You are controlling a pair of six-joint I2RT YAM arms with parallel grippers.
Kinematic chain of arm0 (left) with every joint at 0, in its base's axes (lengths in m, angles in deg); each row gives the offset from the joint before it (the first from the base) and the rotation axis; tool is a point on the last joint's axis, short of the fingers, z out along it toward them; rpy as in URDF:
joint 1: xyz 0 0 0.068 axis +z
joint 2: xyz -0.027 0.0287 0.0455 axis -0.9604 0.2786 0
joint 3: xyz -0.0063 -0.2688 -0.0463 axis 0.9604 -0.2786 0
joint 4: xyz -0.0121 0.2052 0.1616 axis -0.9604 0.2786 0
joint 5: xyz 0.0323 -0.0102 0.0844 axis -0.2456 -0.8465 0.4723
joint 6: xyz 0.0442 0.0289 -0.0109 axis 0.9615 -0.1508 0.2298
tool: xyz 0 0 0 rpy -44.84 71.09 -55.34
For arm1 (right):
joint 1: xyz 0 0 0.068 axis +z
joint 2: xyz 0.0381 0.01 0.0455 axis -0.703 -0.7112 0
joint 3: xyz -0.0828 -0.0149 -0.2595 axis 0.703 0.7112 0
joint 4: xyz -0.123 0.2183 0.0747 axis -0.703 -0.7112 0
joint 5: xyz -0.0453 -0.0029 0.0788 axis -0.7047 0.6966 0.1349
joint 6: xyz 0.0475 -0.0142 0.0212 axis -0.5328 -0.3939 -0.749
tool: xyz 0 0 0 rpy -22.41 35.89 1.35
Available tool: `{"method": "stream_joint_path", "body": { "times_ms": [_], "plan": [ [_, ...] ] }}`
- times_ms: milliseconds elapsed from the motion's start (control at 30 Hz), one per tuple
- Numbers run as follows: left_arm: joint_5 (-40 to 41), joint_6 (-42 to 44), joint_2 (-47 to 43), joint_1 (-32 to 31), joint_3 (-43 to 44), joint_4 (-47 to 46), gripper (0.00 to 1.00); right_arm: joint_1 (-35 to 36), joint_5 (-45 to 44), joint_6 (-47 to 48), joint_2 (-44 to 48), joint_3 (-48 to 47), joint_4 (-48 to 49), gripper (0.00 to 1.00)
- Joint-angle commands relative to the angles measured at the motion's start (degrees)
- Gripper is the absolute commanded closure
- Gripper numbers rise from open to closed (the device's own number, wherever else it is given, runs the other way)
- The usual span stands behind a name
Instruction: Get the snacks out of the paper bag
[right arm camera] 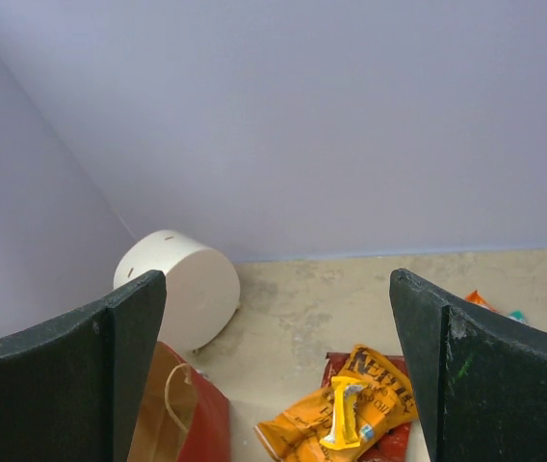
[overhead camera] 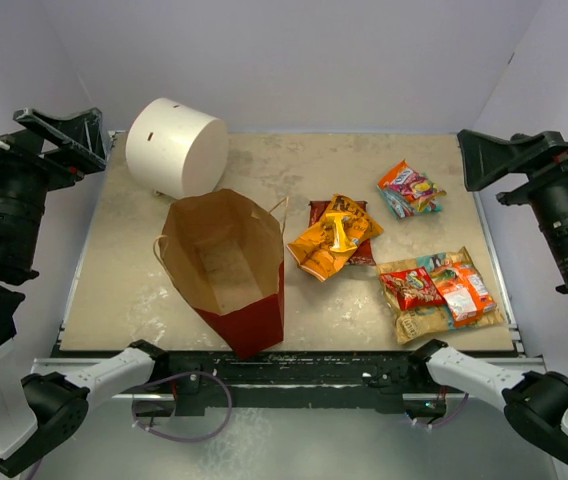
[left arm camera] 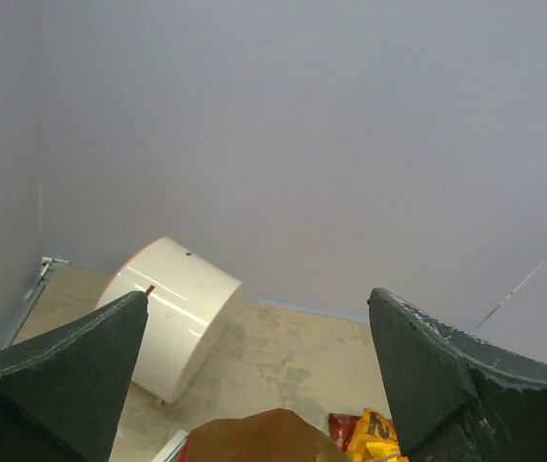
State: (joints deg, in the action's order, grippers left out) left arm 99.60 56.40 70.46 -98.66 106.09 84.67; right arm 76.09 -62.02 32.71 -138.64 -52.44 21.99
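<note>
The paper bag stands at the near middle of the table with its mouth gaping. It is red outside, and I can see its brown inside down to the bottom. The snacks lie out on the table to its right. An orange packet lies just beside the bag, across a dark red packet. A pink and teal packet lies farther back, and a tan packet nearer the edge carries a red packet and a second orange one on top. Behind the bag, at the far left, a white drum lies on its side. The left gripper and the right gripper hang raised at either side, each with fingers spread wide and nothing between them.
</note>
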Motion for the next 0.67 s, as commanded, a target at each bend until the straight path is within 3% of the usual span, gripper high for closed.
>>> {"method": "stream_joint_path", "body": {
  "times_ms": [0, 633],
  "plan": [
    [3.61, 3.01, 0.54, -0.03, 2.09, -2.14, 0.01, -0.13, -0.29, -1.28, -1.42, -0.32, 0.72, 0.0],
    [2.53, 2.21, -1.5, -0.03, -1.04, -2.07, 0.01, -0.13, -1.72, 0.06, -3.3, -2.25, -0.21, 0.01]
  ]
}}
